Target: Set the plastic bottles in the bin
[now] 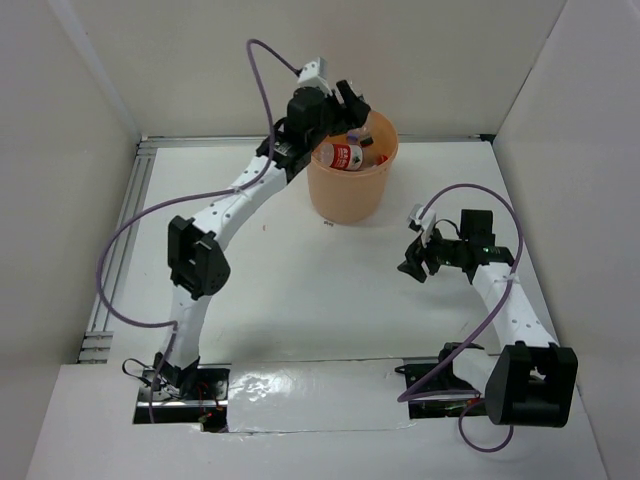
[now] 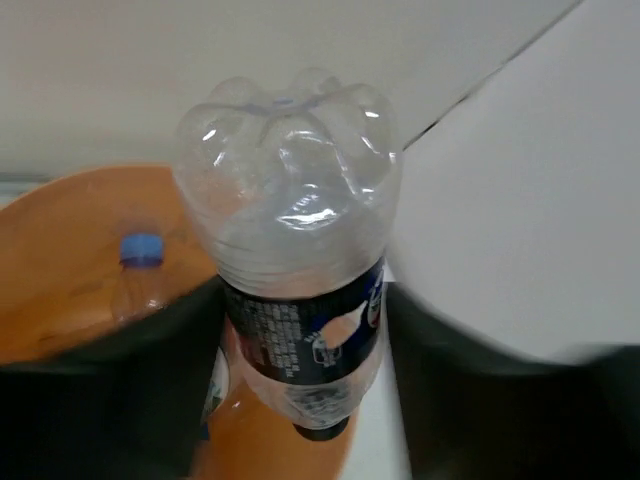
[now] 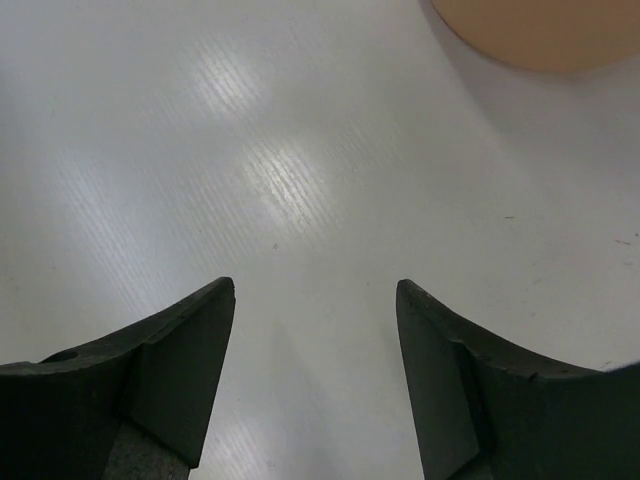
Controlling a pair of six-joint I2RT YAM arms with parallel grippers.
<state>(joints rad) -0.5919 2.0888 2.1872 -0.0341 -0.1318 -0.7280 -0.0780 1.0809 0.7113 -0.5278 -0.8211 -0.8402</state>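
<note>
My right end effector (image 3: 315, 290) hung above the white counter (image 3: 280, 180), its two dark fingers (image 3: 170, 370) spread well apart, with only counter surface showing between them. A curved slice of the orange bin (image 3: 540, 30) sat at the view's top right.

The left arm (image 1: 235, 205) and right arm (image 1: 512, 310) were white tubes joined by blocky black housings. Behind the left claw (image 1: 352, 112) and right claw (image 1: 412, 262) trailed looping purple cables (image 1: 462, 187). The fingers (image 3: 170, 380) were thick matte black wedges
</note>
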